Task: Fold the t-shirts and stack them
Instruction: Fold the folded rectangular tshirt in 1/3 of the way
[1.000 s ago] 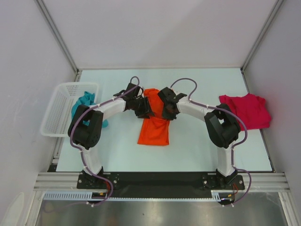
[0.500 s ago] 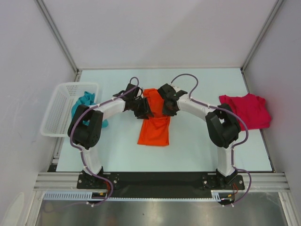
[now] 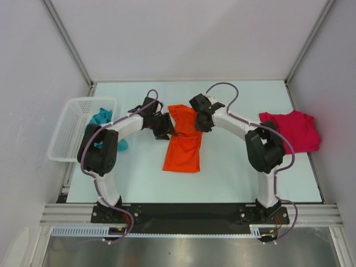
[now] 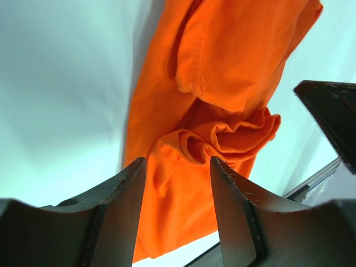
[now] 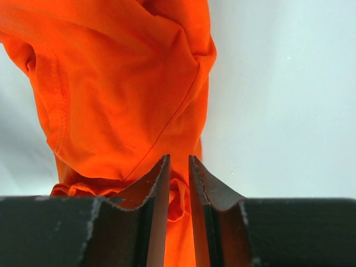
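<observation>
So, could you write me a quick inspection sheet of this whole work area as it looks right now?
Surface: pale table, no stains seen.
Job's things: orange t-shirt mid-table, folded into a long strip, far end bunched; red t-shirt in a heap at the right; teal t-shirt bunched at the basket's rim.
Clutter: white mesh basket at the left edge; nothing else seen.
Grippers: left gripper open, by the orange t-shirt's left edge; right gripper nearly closed at its far right edge, grip unclear.
Cables: purple cables looped along each arm, off the cloth.
Surroundings: white walls on three sides; metal rail in front.
</observation>
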### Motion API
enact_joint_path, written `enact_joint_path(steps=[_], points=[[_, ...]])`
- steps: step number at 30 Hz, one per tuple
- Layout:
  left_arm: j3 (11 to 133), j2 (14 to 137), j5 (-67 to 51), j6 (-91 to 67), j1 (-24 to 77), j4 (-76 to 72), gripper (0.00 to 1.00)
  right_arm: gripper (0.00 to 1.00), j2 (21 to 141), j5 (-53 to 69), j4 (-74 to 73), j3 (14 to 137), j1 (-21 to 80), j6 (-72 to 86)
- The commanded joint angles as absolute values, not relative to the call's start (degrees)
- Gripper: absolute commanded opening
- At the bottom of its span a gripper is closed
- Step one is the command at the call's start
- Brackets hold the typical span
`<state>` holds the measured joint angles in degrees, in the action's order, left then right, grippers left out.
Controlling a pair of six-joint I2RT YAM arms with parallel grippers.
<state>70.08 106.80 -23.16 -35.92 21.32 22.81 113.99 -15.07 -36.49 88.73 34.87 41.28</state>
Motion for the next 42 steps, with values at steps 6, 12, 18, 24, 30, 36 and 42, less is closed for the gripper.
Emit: enact_joint_path(steps=[6,12,18,24,30,36,42], points=[[68.38,98.35,-23.99,-35.07,20.92,23.29,0.55,0.25,108.90,-15.56,-38.49,85.35,40.16,42.36],[65.84,95.98,-24.61,-35.51,21.36,23.20,0.55,0.25,105.83,-16.26,-39.55,83.32,43.94,44.99],[64.25,95.18,-24.52,-35.77,22.76,22.77,0.55,0.25,102.93,-18.01,-40.52,82.71,45.96,46.67],[63.11,95.01,-24.70,-35.95,22.94,22.15,0.54,0.24,101.34,-19.68,-42.01,83.76,47.55,47.28],[63.11,95.54,-25.05,-35.95,22.94,21.71,0.54,0.24,102.12,-19.52,-41.40,81.74,47.82,47.90],[62.93,96.68,-25.49,-36.21,23.12,20.48,0.54,0.24,106.43,-18.72,-36.40,77.96,46.15,47.20],[62.67,100.36,-23.55,-35.68,23.12,18.90,0.54,0.23,113.73,-19.07,-33.41,78.13,43.77,45.62]])
